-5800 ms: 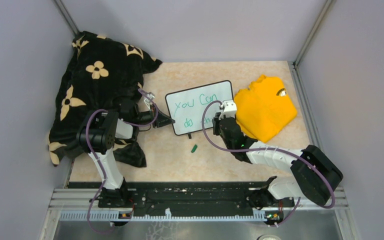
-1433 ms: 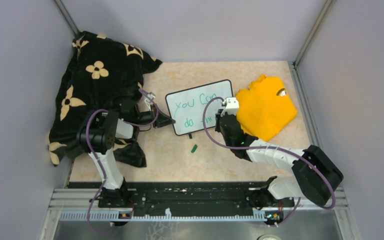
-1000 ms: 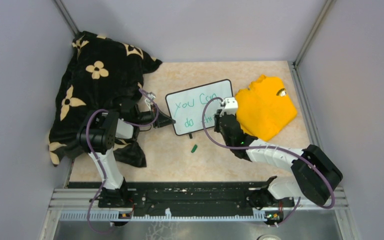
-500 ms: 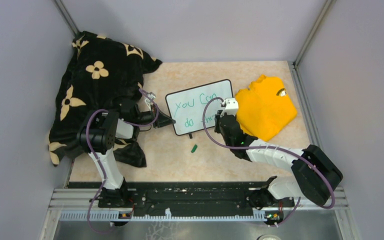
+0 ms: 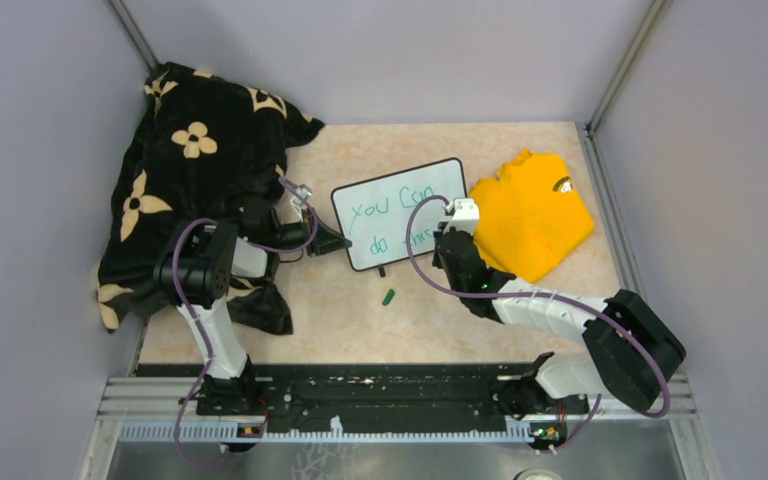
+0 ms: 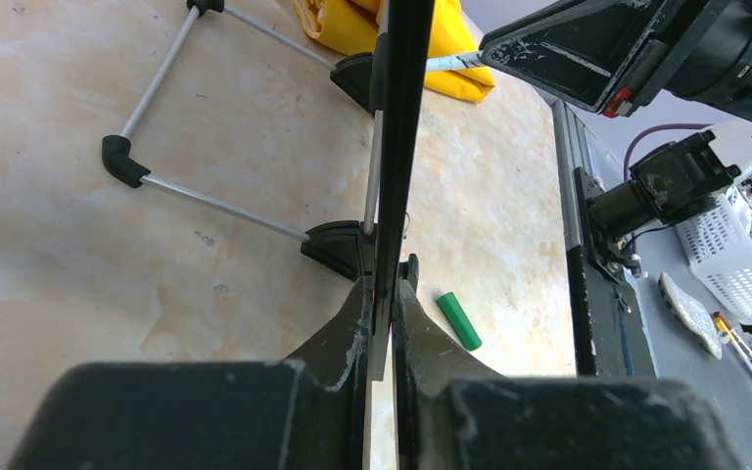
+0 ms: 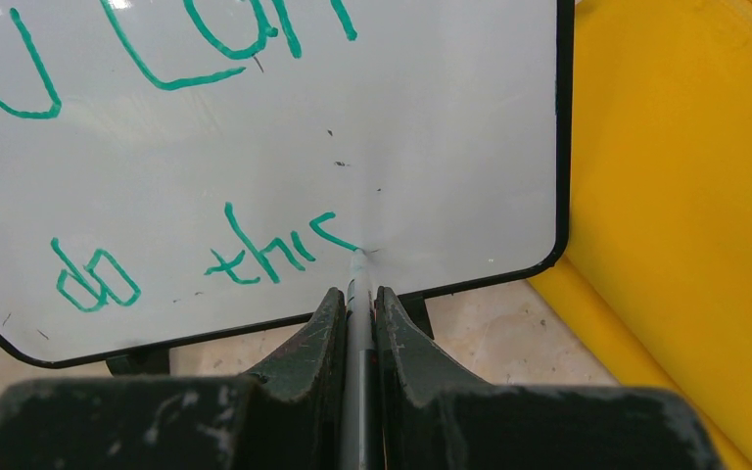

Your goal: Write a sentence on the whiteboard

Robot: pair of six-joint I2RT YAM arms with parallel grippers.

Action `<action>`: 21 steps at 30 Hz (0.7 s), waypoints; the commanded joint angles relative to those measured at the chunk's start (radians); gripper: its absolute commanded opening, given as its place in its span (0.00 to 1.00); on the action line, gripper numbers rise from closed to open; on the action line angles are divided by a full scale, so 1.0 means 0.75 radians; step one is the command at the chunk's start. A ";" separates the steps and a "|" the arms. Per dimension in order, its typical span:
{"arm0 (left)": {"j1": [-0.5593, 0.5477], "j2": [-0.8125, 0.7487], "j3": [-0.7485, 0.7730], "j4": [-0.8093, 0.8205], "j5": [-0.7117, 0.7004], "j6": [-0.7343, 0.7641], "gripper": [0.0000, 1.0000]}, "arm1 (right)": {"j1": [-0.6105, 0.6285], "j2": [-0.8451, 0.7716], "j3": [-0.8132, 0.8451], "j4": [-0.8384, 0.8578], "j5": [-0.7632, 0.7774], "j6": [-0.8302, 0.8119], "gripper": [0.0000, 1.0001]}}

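Observation:
The whiteboard [image 5: 400, 212] stands tilted mid-table with green writing "You Can" above "do thi" and a fresh stroke. In the right wrist view the whiteboard [image 7: 255, 147] fills most of the frame. My right gripper [image 7: 356, 294] is shut on a grey marker [image 7: 355, 323] whose tip touches the board at the end of the lower line. It shows in the top view [image 5: 448, 232] at the board's right lower part. My left gripper [image 6: 382, 294] is shut on the whiteboard's black edge [image 6: 397, 147], holding it from the left [image 5: 338, 240].
A green marker cap [image 5: 388, 297] lies on the table in front of the board, also in the left wrist view [image 6: 459, 320]. A folded yellow shirt [image 5: 530, 215] lies right of the board. A black patterned cloth [image 5: 190, 170] covers the left side.
My right gripper has shifted slightly right along the lower line and more green strokes have appeared after "do". The left gripper and board have not moved.

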 commanded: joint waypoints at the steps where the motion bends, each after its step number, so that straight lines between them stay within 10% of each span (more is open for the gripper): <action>1: -0.019 0.028 -0.001 -0.125 -0.034 0.030 0.00 | -0.014 -0.020 -0.003 0.009 0.015 0.013 0.00; 21: -0.021 0.028 -0.002 -0.128 -0.032 0.032 0.00 | -0.013 0.006 0.006 0.081 -0.173 -0.019 0.00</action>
